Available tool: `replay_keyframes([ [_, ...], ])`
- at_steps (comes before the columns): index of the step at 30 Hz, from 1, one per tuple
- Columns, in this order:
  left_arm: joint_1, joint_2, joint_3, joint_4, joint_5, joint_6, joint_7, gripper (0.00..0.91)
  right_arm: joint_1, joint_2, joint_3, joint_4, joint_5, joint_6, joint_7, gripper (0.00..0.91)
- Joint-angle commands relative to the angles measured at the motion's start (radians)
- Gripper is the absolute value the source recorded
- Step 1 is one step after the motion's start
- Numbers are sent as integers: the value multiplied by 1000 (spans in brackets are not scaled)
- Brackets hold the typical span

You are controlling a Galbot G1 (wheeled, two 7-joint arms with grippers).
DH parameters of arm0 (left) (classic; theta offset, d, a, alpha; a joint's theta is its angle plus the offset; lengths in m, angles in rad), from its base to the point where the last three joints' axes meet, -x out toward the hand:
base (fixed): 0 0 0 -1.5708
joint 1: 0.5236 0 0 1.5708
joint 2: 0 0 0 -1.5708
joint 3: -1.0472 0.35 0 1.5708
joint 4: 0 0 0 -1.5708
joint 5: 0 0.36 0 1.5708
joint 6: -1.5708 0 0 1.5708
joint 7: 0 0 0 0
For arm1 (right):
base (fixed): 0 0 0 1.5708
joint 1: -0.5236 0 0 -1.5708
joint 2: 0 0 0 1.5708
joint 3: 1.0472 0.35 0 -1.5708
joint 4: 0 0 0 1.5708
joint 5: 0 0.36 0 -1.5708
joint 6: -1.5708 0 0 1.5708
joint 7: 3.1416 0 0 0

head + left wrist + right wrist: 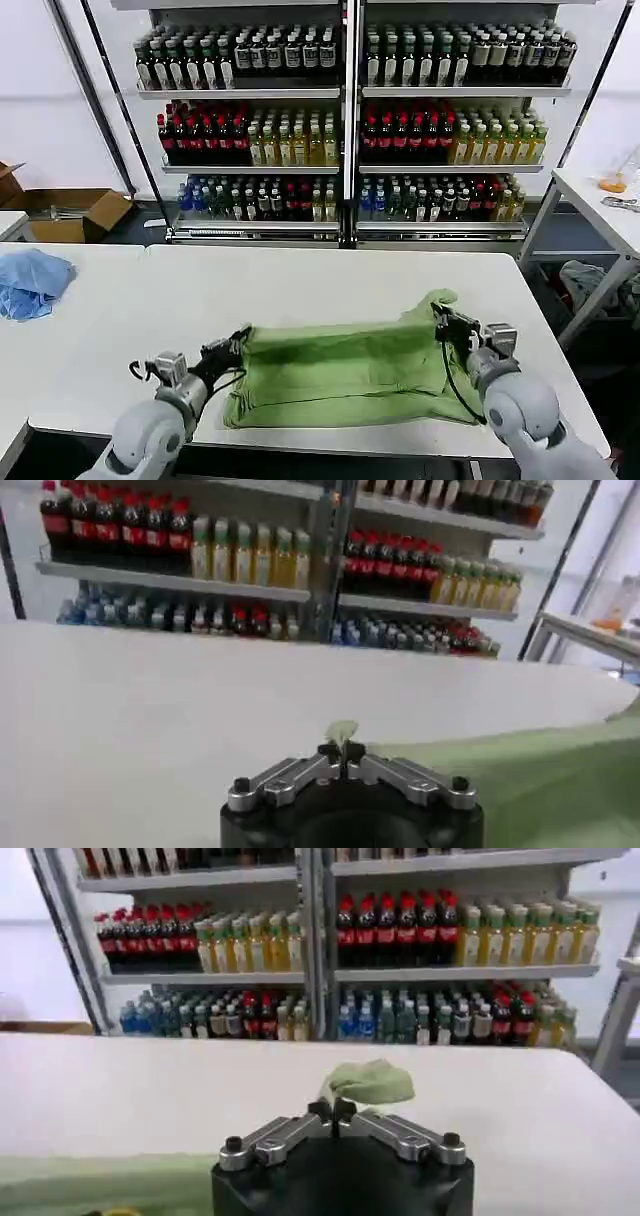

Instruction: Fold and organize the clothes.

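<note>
The clothes are one light green shirt (pixel 345 372), folded into a wide band across the front of the white table (pixel 300 290). My left gripper (pixel 238 341) is shut on the shirt's left corner, and a small tuft of green shirt (pixel 341 732) sticks out past the left gripper (pixel 341 750). My right gripper (pixel 443 322) is shut on the right corner, where the shirt fabric (pixel 370 1082) bunches up just beyond the right gripper (pixel 332 1113). Both corners are held slightly above the tabletop.
A light blue cloth (pixel 30 281) lies on the table's far left. Shelves of bottles (pixel 345 120) stand behind the table. A cardboard box (pixel 70 212) sits on the floor at left, and a second table (pixel 600 210) stands at right.
</note>
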Motion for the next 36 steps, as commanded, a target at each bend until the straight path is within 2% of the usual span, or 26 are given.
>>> replay_keyframes([
  [1, 78, -4, 8, -2, 129, -7, 1, 71, -111, 12, 31, 24, -32, -39, 21, 504],
  [2, 71, -6, 11, 8, 135, -7, 1, 121, -104, 14, 22, 15, -43, -39, 20, 756],
  [3, 65, -9, 14, 18, 149, -8, 1, 514, -98, 15, 14, 5, -56, -40, 18, 907],
  [4, 61, -13, 18, 25, 166, -11, 0, 907, -92, 18, 5, -4, -70, -39, 16, 907],
  [9, 68, -37, 20, 33, 231, -40, -19, 907, -103, 29, -8, 16, -136, -38, 16, 907],
  [14, 136, -101, -5, -15, 282, -81, -93, 907, -174, 34, 27, 80, -180, -13, 18, 907],
  [23, 236, -282, -5, -78, 369, -109, -200, 907, -253, 55, 64, 122, -209, 10, 24, 907],
  [33, 227, -365, 28, 7, 520, -164, -239, 907, -267, 64, 60, 131, -215, 14, 29, 907],
  [34, 228, -371, 30, 12, 528, -170, -241, 826, -268, 65, 60, 132, -215, 14, 30, 907],
  [35, 230, -376, 33, 16, 534, -173, -241, 655, -269, 65, 59, 133, -215, 14, 30, 907],
  [36, 230, -380, 35, 25, 546, -175, -242, 524, -270, 66, 59, 134, -215, 14, 30, 907],
])
